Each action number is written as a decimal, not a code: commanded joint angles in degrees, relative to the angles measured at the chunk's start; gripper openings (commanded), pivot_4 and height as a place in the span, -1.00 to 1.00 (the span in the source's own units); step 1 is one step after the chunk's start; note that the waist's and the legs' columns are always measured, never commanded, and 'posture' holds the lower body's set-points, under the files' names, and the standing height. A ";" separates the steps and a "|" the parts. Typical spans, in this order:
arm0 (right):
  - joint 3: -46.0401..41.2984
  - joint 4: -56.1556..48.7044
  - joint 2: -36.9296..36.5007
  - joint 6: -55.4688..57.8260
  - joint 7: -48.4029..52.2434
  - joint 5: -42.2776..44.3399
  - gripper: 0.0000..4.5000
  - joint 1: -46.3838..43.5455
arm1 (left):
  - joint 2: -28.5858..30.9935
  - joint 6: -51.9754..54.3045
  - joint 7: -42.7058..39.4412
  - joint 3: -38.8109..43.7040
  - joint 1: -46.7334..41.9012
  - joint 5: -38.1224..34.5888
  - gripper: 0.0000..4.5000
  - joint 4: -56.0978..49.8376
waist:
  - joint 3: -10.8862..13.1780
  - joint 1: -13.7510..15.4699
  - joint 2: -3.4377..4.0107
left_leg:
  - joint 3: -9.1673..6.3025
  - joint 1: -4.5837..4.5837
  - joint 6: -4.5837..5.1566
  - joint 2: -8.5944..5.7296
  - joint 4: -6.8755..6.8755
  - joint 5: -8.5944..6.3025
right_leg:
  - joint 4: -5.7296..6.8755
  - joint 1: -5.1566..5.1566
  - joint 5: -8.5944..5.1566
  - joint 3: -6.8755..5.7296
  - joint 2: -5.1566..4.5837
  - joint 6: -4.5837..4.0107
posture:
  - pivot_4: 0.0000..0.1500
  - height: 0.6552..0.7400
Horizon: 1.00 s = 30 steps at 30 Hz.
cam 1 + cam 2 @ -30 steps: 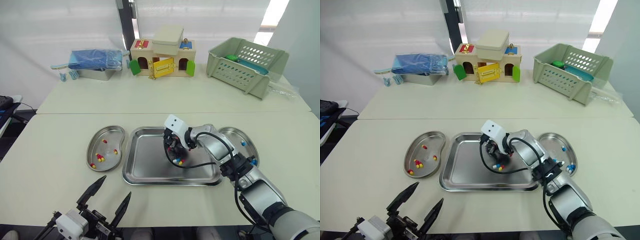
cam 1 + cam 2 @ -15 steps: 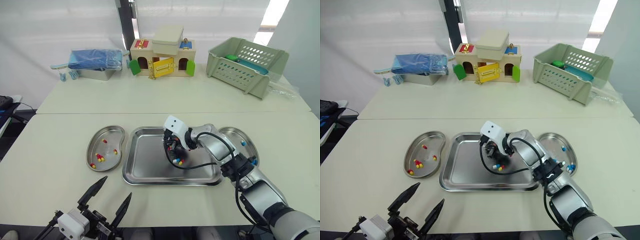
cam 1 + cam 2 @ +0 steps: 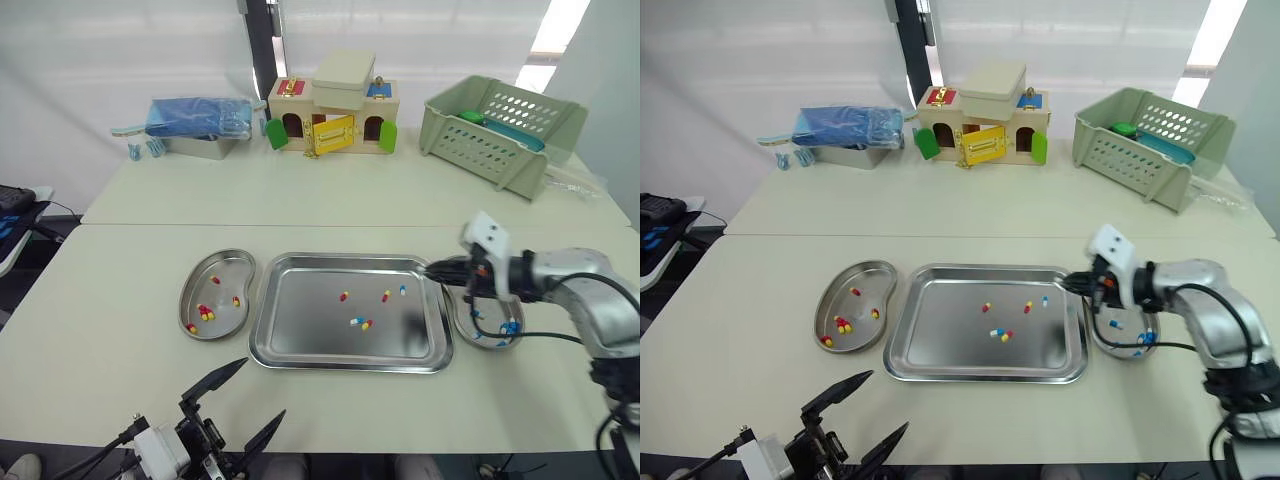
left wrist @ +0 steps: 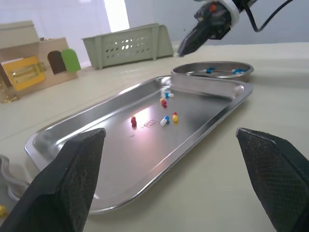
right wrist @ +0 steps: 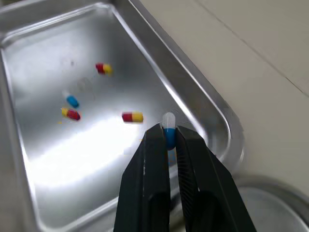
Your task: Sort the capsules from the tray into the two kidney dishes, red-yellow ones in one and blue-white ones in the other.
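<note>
The right claw (image 5: pixel 170 133) is pinched shut on a small blue-and-white capsule (image 5: pixel 168 121). It holds the capsule in the air over the right end of the shiny rectangular steel tray (image 3: pixel 300 345), close to the rim that faces the right-hand steel kidney dish (image 3: pixel 470 322). That dish sits just beside the tray, toward the right edge of the pale bench (image 3: pixel 120 300), and has a few sorted blue-and-white capsules (image 3: pixel 510 327) in it.

Three loose red-and-yellow capsules (image 3: pixel 343 296) and two loose blue-and-white capsules (image 3: pixel 403 290) lie scattered in the tray, right of its middle. The left-hand steel kidney dish (image 3: pixel 200 275) lies just beside the tray's other end and holds several sorted red-and-yellow capsules (image 3: pixel 204 314).

The left claw (image 3: pixel 246 404) hangs by the near edge of the bench, on the near side of the tray. Its fingers are spread wide with nothing between them.
</note>
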 commanded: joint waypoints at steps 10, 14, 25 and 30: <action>-6.06 1.75 -4.59 -3.88 -5.93 -1.22 -0.99 8.69 | 2.11 -0.80 -7.64 -2.70 -2.80 -3.26 1.00 1.76 | 0.02 -0.63 -0.04 | 0.06 0.14 0.00 0.02 -0.01 0.00 | 0.02 0.11 0.00 0.06 0.01 0.00 | 1.00 1.00; -5.99 2.57 -4.93 -4.22 -6.72 -0.96 -0.68 9.03 | 2.22 -0.48 -8.26 -2.39 -2.90 -3.50 1.00 1.85 | 0.02 -0.54 -0.04 | 0.06 0.14 0.00 0.03 -0.01 0.00 | 0.02 0.12 0.00 0.06 0.01 0.00 | 1.00 1.00; -9.50 4.07 -5.76 -5.15 -5.08 2.58 0.62 9.31 | 1.60 1.09 -5.28 -1.39 -0.86 -2.62 1.00 -0.01 | 0.03 -0.46 -0.04 | 0.07 0.15 0.00 0.03 0.00 0.00 | 0.01 0.13 0.00 0.06 0.01 0.00 | 1.00 1.00; -15.75 6.77 -6.48 -11.53 -0.40 4.90 0.99 13.37 | 3.19 8.20 1.89 2.97 -1.41 -2.44 1.00 -2.40 | 0.06 0.01 -0.11 | 0.06 0.15 0.00 0.03 0.00 0.00 | 0.00 0.16 0.00 0.04 0.01 0.00 | 1.00 1.00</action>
